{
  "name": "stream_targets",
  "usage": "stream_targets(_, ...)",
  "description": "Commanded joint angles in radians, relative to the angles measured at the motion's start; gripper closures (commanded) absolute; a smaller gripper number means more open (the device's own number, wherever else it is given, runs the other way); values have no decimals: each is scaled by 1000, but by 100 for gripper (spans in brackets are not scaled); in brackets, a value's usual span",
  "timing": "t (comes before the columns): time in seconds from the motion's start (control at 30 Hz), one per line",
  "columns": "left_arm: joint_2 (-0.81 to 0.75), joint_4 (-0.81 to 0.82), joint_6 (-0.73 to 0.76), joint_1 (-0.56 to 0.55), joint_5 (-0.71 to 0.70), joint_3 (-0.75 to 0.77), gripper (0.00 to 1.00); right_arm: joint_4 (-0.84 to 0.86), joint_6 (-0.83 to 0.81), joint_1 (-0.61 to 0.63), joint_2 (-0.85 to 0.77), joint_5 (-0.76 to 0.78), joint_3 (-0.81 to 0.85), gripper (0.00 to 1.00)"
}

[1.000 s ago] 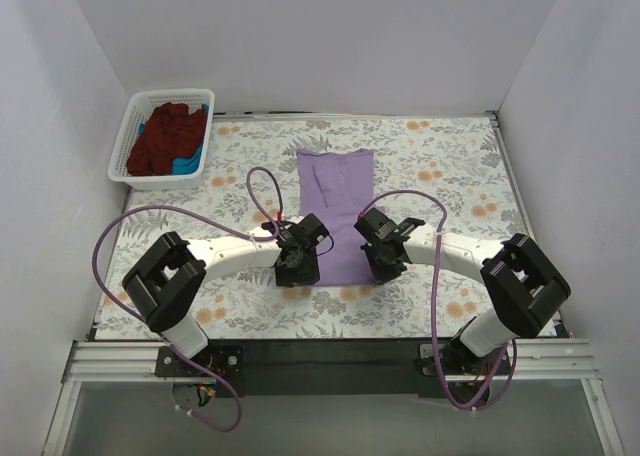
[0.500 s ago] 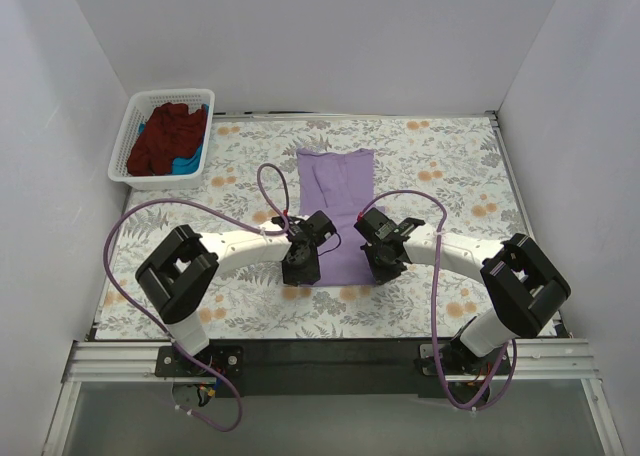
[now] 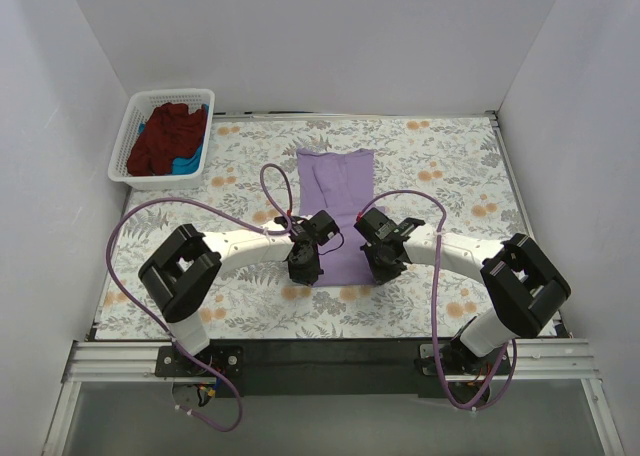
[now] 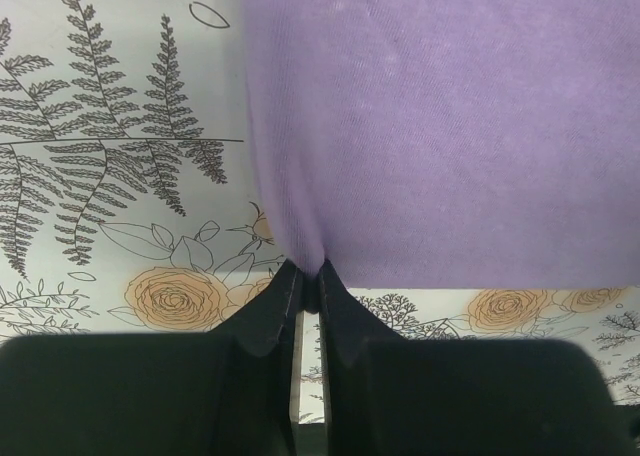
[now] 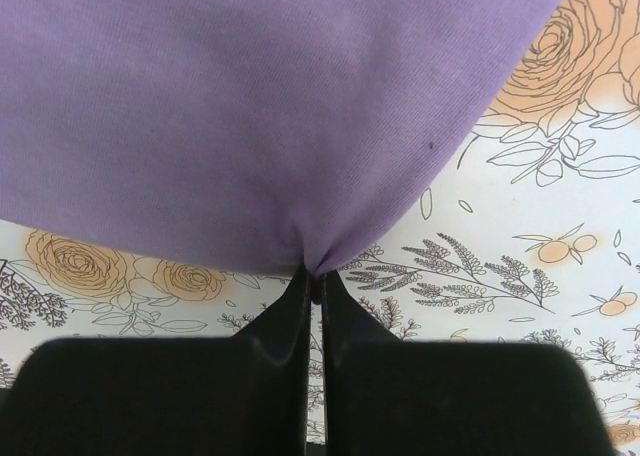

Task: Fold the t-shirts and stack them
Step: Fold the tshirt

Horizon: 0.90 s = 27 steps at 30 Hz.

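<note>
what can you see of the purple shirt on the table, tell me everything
The lavender t-shirt is soft plain knit cloth, folded into a long narrow strip lying flat on the table, lengthways away from the arms. Faint creases mark its far half. The left claw and right claw each pinch a near corner, puckering the cloth.

Your table carried a white cover printed with grey ferns and orange roses, your white plastic lattice basket sat at its far left corner, plain white walls stood around, black rail along your near edge.
</note>
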Motion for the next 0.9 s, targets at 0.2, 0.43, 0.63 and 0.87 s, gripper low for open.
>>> stream_targets(0.2,-64,-71,13,-36,34,-34,100,0,-8,18,-70,-141,-58,99)
stream_targets(0.43,-224,-226,-67,-166,71,-141,100,-106,47,90,-240,-316,-185,99)
stream_targets(0.63,-374,-306,-305,-427,195,-249,100,-203,192,259,-423,-431,-278,99)
stream_targets(0.87,-414,-379,-355,-481,182,-195,100,-349,158,285,-449,-356,-148,99)
